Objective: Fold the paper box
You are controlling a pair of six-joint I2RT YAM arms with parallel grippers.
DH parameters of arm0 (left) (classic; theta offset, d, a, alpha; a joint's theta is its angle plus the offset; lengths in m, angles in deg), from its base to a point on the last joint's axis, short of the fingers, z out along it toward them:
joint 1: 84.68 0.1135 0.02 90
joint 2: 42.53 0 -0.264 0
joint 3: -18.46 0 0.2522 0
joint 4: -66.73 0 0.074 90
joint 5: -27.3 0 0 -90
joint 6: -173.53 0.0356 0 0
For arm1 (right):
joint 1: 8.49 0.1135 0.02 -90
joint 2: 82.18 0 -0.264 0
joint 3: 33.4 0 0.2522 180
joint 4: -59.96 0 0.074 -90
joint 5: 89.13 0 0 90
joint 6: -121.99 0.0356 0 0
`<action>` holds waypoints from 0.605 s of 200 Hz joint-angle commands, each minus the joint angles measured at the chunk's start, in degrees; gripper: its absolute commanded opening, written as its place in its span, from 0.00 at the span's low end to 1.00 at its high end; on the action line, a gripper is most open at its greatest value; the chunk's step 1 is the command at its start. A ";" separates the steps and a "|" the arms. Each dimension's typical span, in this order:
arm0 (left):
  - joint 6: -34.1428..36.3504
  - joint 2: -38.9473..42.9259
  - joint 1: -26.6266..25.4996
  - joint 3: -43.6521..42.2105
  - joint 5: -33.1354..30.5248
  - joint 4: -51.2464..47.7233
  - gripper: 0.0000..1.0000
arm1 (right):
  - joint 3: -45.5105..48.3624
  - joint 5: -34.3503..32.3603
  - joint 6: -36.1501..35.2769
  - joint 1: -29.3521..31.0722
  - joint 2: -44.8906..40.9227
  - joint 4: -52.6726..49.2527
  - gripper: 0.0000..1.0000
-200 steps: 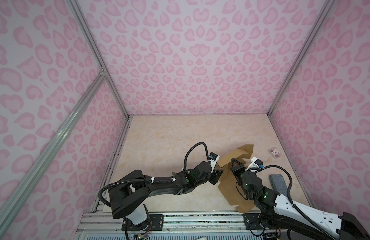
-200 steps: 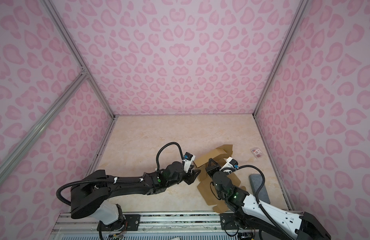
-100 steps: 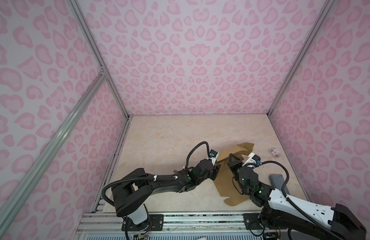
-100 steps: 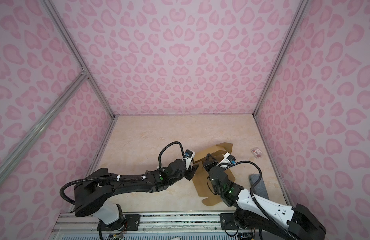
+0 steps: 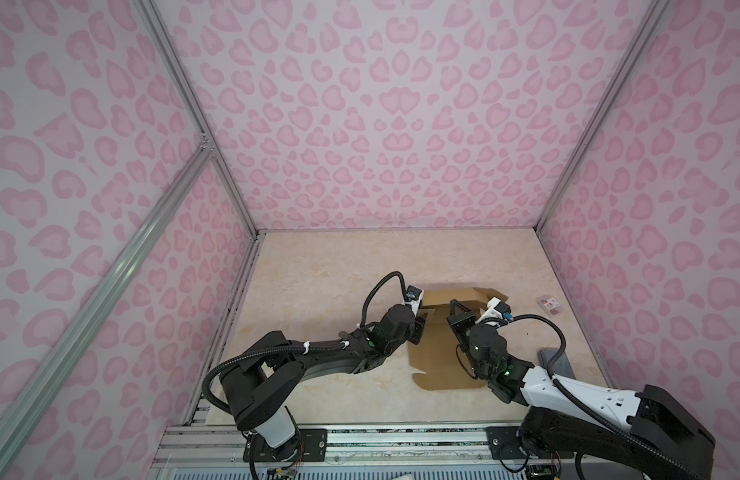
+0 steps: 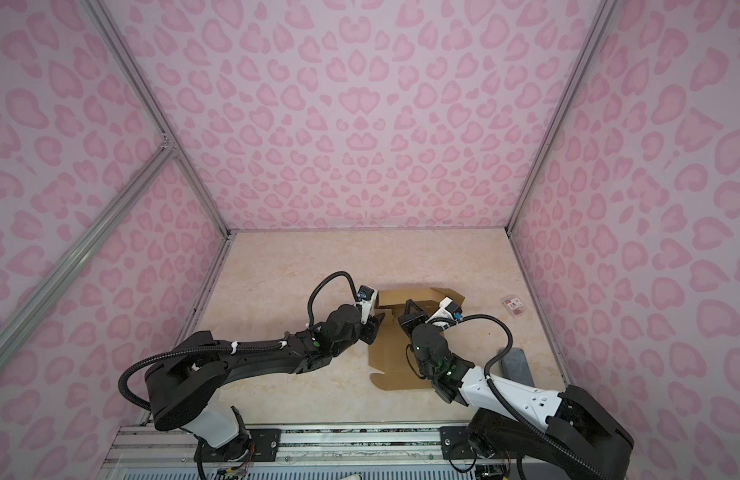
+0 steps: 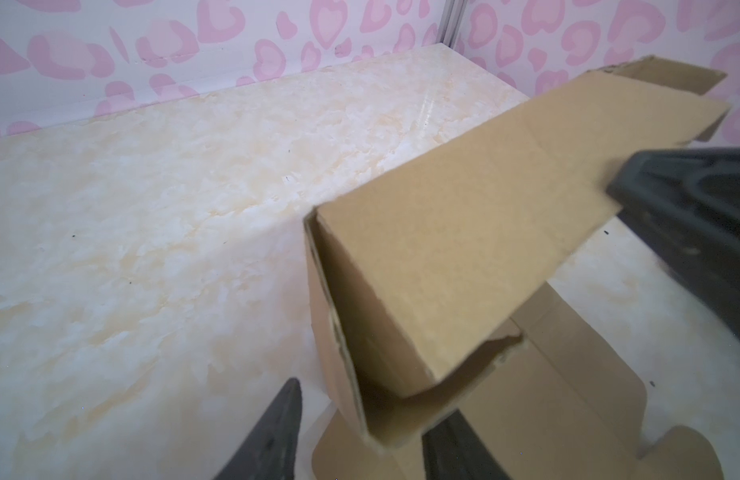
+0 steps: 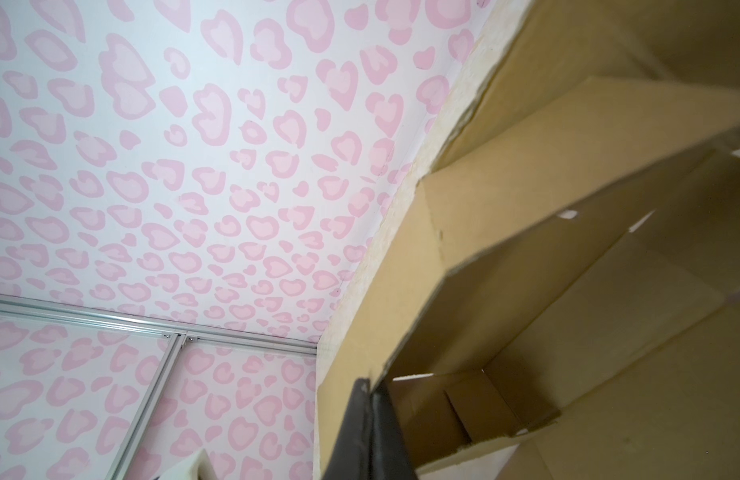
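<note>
Partly folded paper box (image 5: pixel 437 357): matte brown cardboard, creased, ragged-edged.

A small clear packet (image 5: pixel 549 304) with a red-and-white label is lying at the right of the pale marbled table (image 5: pixel 339 270), near the right wall. Nearer, on the same side, a flat grey pad (image 6: pixel 518 368) is resting by the table's edge. Pink heart-spotted walls (image 5: pixel 381 124) are enclosing the table, aluminium struts (image 5: pixel 187 95) are running up their corners, and a metal rail (image 5: pixel 401 440) is spanning the near edge.

Packet (image 5: pixel 549 306) label unreadable, paper box (image 5: pixel 437 357) partly behind right arm (image 5: pixel 486 345)
</note>
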 commanded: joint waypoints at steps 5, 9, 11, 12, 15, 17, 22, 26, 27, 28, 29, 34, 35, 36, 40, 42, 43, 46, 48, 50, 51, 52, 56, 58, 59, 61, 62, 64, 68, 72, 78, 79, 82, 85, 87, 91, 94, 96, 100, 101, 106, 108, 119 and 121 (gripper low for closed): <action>1.01 -0.95 0.42 -0.29 0.09 3.54 0.48 | -0.32 1.07 0.80 -0.45 1.77 3.46 0.00; 1.13 -1.06 0.54 -0.40 -0.01 3.80 0.48 | -0.45 1.16 0.95 -0.45 2.13 3.58 0.00; 1.11 -1.09 0.58 -0.38 0.06 4.02 0.48 | -0.50 1.18 1.11 -0.52 2.28 3.75 0.00; 1.10 -1.14 0.55 -0.38 0.06 4.07 0.48 | -0.51 1.18 1.14 -0.55 2.33 3.76 0.00; 1.22 -1.19 0.59 -0.48 0.23 4.40 0.48 | -0.51 1.26 1.30 -0.54 2.65 3.89 0.00; 1.21 -1.25 0.60 -0.53 0.32 4.60 0.48 | -0.49 1.38 1.39 -0.57 2.83 4.04 0.00; 1.39 -1.36 0.68 -0.57 0.52 5.10 0.48 | -0.44 1.53 1.50 -0.71 3.27 4.46 0.00; 1.45 -1.56 0.76 -0.55 0.62 5.45 0.48 | -0.44 1.72 1.56 -0.81 3.63 4.75 0.00; 1.49 -1.55 0.77 -0.55 0.60 5.53 0.48 | -0.46 1.72 1.61 -0.83 3.80 4.83 0.00; 1.51 -1.63 0.86 -0.60 0.64 5.61 0.48 | -0.44 1.76 1.65 -0.84 3.84 4.87 0.00; 1.53 -1.67 0.86 -0.62 0.66 5.70 0.48 | -0.44 1.76 1.65 -0.84 3.84 4.87 0.00; 1.61 -1.86 0.93 -0.50 0.72 6.09 0.48 | -0.49 1.88 1.89 -1.01 4.17 4.91 0.00; 1.62 -1.92 0.94 -0.48 0.78 6.16 0.48 | -0.46 1.89 1.92 -1.01 4.25 4.96 0.00; 1.62 -1.99 0.99 -0.47 0.90 6.19 0.48 | -0.49 1.98 1.89 -1.01 4.33 4.98 0.00; 1.58 -2.25 1.10 -0.33 1.13 6.42 0.48 | -0.49 2.06 1.94 -1.15 4.59 5.19 0.00; 1.61 -2.38 1.16 -0.34 1.29 6.51 0.48 | -0.50 2.20 1.95 -1.25 4.78 5.32 0.00; 1.62 -2.40 1.19 -0.27 1.38 6.59 0.48 | -0.50 2.20 1.95 -1.25 4.78 5.32 0.00; 1.62 -2.58 1.25 -0.21 1.50 6.66 0.48 | -0.46 2.42 2.05 -1.35 4.92 5.42 0.00; 1.62 -2.63 1.29 -0.16 1.58 6.82 0.48 | -0.50 2.46 2.17 -1.47 5.07 5.55 0.00; 1.60 -2.74 1.34 -0.10 1.63 7.01 0.48 | -0.51 2.56 2.23 -1.55 5.23 5.60 0.00; 1.61 -2.80 1.36 -0.06 1.68 7.06 0.48 | -0.56 2.62 2.27 -1.59 5.26 5.61 0.00; 1.62 -2.83 1.38 -0.04 1.75 7.17 0.48 | -0.54 2.65 2.28 -1.61 5.28 5.66 0.00; 1.56 -2.98 1.45 -0.09 1.90 7.49 0.47 | -0.61 2.84 2.25 -1.72 5.49 5.83 0.00; 1.54 -3.11 1.51 -0.11 2.12 7.66 0.47 | -0.54 3.01 2.29 -1.80 5.60 5.91 0.00; 1.49 -3.11 1.58 -0.11 2.15 7.78 0.47 | -0.54 3.09 2.25 -1.81 5.62 5.94 0.00; 1.48 -3.16 1.63 -0.07 2.23 7.98 0.47 | -0.66 3.11 2.25 -1.87 5.68 5.90 0.00; 1.46 -3.19 1.64 -0.09 2.29 8.02 0.47 | -0.67 3.12 2.28 -1.88 5.71 5.84 0.00; 1.45 -3.27 1.65 -0.08 2.40 8.21 0.47 | -0.67 3.19 2.27 -1.89 5.77 5.76 0.00; 1.44 -3.44 1.73 0.02 2.53 8.41 0.47 | -0.79 3.25 2.26 -1.98 5.80 5.71 0.00; 1.32 -3.64 1.87 0.04 2.52 8.50 0.47 | -0.79 3.21 2.30 -1.98 5.85 5.62 0.00; 1.24 -3.86 2.04 0.15 2.59 8.81 0.47 | -0.87 3.29 2.15 -2.07 5.90 5.59 0.00; 1.26 -3.88 2.06 0.15 2.60 8.88 0.47 | -0.87 3.34 2.18 -2.11 5.95 5.60 0.00; 1.27 -4.01 2.12 0.19 2.74 8.98 0.47 | -0.86 3.46 2.17 -2.15 5.99 5.62 0.00; 1.27 -4.07 2.29 0.19 2.78 9.17 0.47 | -0.87 3.39 2.17 -2.22 6.01 5.54 0.00; 1.23 -4.10 2.34 0.16 2.91 9.27 0.47 | -0.87 3.39 2.16 -2.24 6.00 5.51 0.00; 1.18 -4.24 2.43 0.15 2.95 9.52 0.47 | -0.87 3.51 2.21 -2.31 6.06 5.51 0.00; 1.18 -4.35 2.44 0.16 3.04 9.63 0.47 | -0.95 3.60 2.22 -2.33 6.10 5.57 0.00; 1.18 -4.35 2.51 0.15 3.04 9.65 0.47 | -0.95 3.72 2.28 -2.40 6.13 5.61 0.00; 1.05 -4.48 2.70 0.18 3.11 9.74 0.47 | -0.94 3.90 2.25 -2.51 6.20 5.60 0.00; 1.03 -4.51 2.70 0.21 3.12 9.83 0.47 | -0.95 3.91 2.28 -2.55 6.23 5.61 0.00; 1.05 -4.63 2.77 0.21 3.26 9.96 0.47 | -1.02 4.06 2.36 -2.49 6.38 5.69 0.00; 1.06 -4.66 2.79 0.21 3.30 10.01 0.47 | -0.97 4.13 2.36 -2.57 6.42 5.81 0.00; 1.15 -4.92 2.97 0.15 3.67 10.53 0.46 | -1.13 4.39 2.30 -2.60 6.52 5.72 0.00; 1.15 -4.95 2.97 0.15 3.73 10.58 0.46 | -1.20 4.43 2.30 -2.60 6.59 5.66 0.00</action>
